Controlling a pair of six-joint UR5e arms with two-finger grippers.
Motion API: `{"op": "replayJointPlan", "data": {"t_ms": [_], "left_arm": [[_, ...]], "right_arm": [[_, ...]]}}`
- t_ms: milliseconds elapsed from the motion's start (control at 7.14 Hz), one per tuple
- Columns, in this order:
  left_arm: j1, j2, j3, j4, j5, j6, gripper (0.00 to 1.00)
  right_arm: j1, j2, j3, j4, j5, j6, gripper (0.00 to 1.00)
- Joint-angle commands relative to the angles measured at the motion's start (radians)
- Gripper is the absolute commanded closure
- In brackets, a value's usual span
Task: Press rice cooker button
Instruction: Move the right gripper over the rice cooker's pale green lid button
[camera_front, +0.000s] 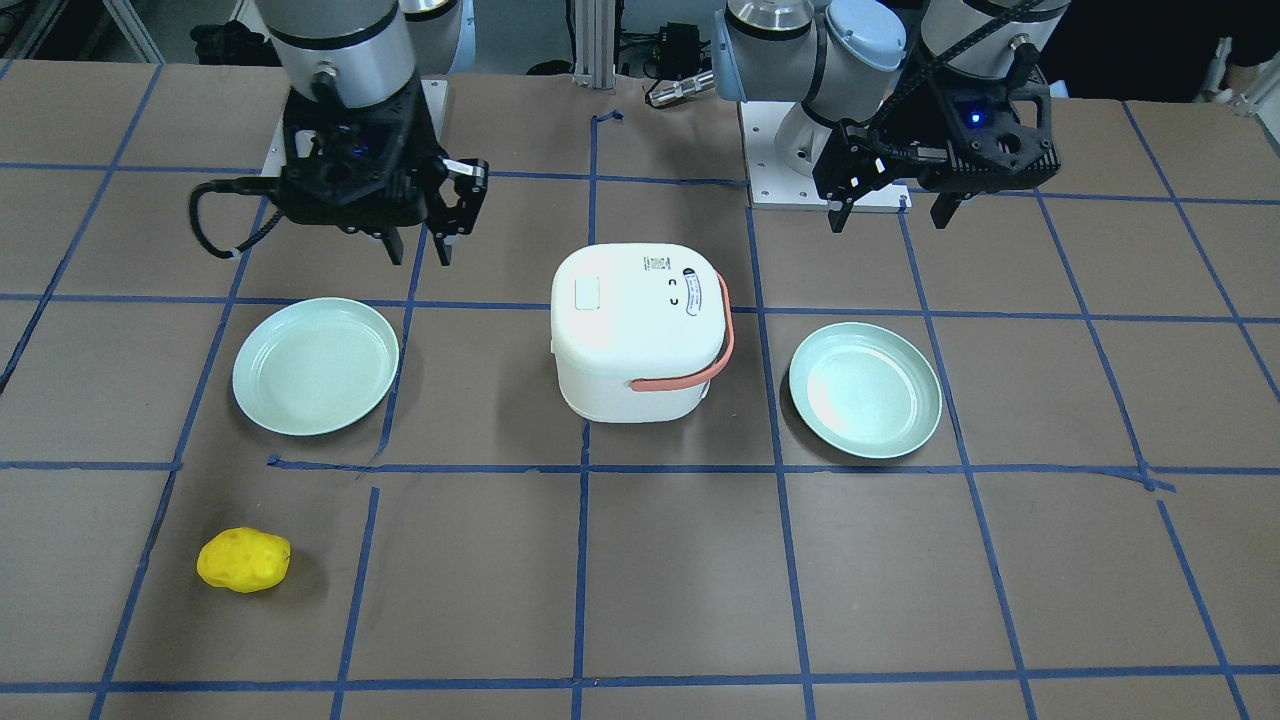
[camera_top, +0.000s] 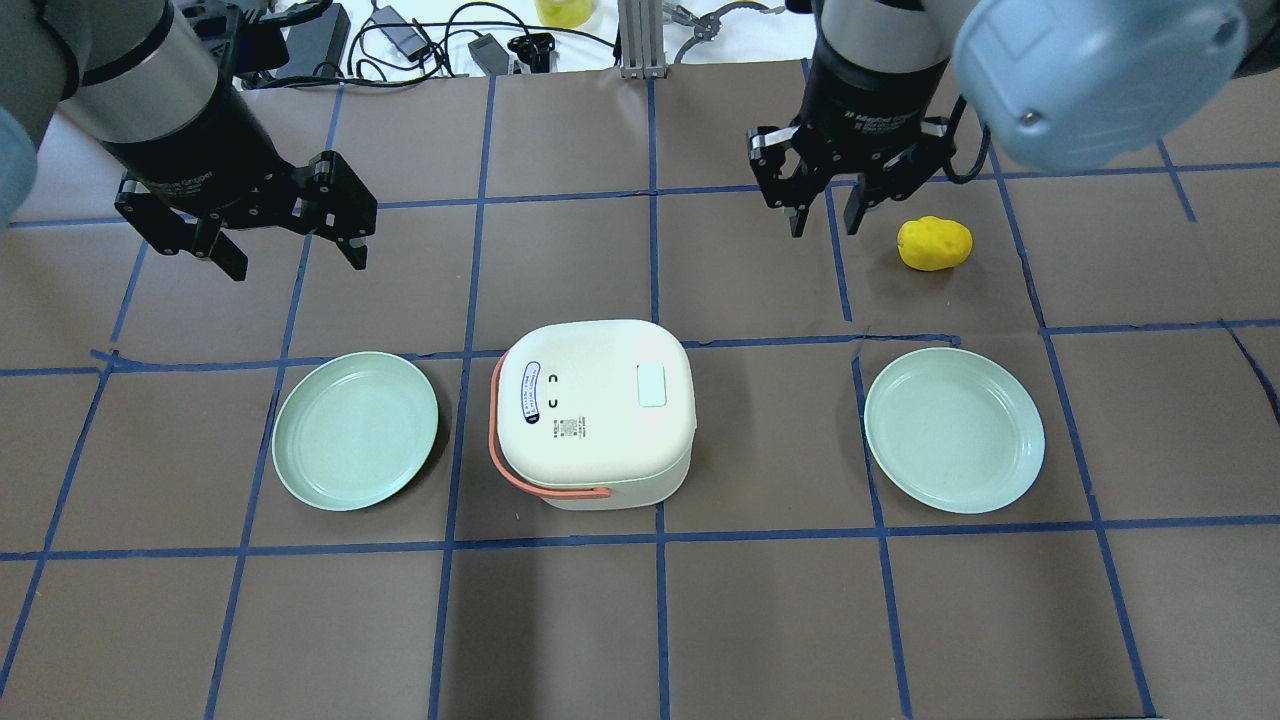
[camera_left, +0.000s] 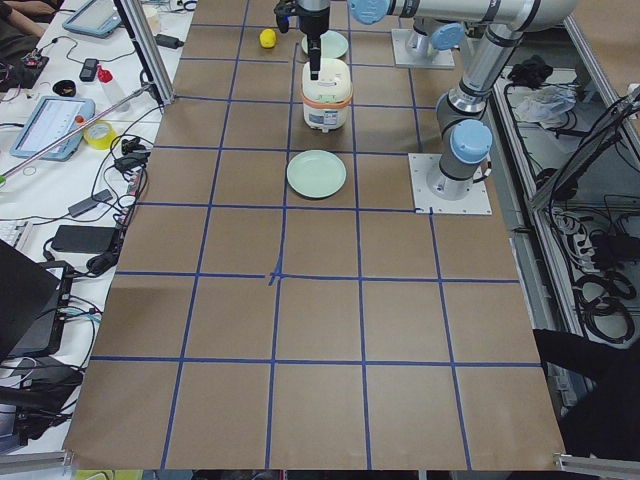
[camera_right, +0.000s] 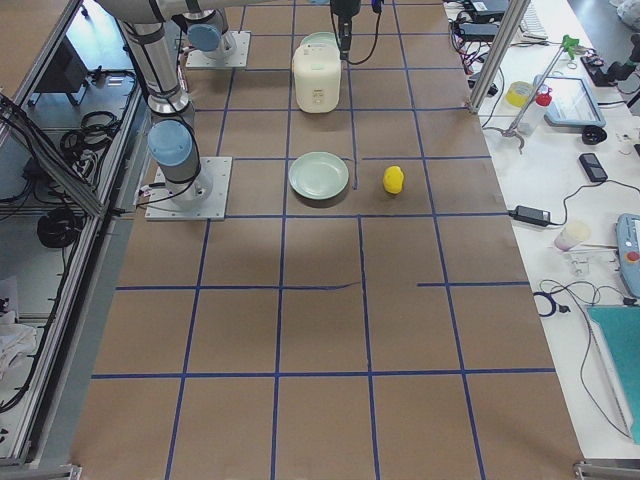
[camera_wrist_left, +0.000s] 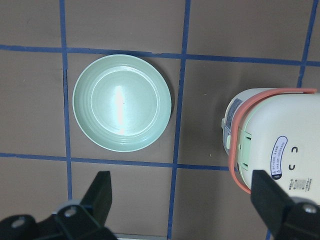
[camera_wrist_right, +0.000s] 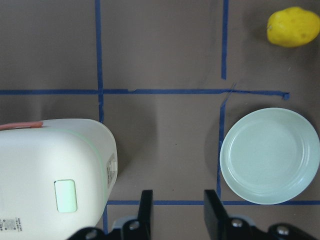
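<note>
The white rice cooker (camera_top: 590, 415) with an orange handle stands at the table's middle, lid shut. Its pale green rectangular button (camera_top: 651, 385) sits on the lid top and also shows in the front view (camera_front: 586, 293) and the right wrist view (camera_wrist_right: 65, 195). My right gripper (camera_top: 825, 228) hangs open and empty above the table, beyond the cooker and to its right; its fingers (camera_wrist_right: 145, 206) show a narrow gap. My left gripper (camera_top: 297, 262) is wide open and empty, beyond the cooker to its left, above the table.
A pale green plate (camera_top: 355, 430) lies left of the cooker and another plate (camera_top: 954, 430) lies right of it. A yellow lumpy toy (camera_top: 934, 243) lies on the table well below the right gripper, on its right. Blue tape lines grid the brown table.
</note>
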Motion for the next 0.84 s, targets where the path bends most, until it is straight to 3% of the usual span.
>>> {"op": "replayJointPlan", "data": {"t_ms": [0, 280, 700], "left_arm": [[0.0, 0.0, 0.0, 0.0, 0.0, -0.001, 0.0], [0.0, 0.0, 0.0, 0.0, 0.0, -0.001, 0.0], [0.0, 0.0, 0.0, 0.0, 0.0, -0.001, 0.0]], "right_arm": [[0.115, 0.013, 0.065, -0.019, 0.004, 0.049, 0.61], [0.146, 0.049, 0.07, -0.025, 0.013, 0.104, 0.71], [0.18, 0.069, 0.142, -0.191, 0.047, 0.229, 0.81]]}}
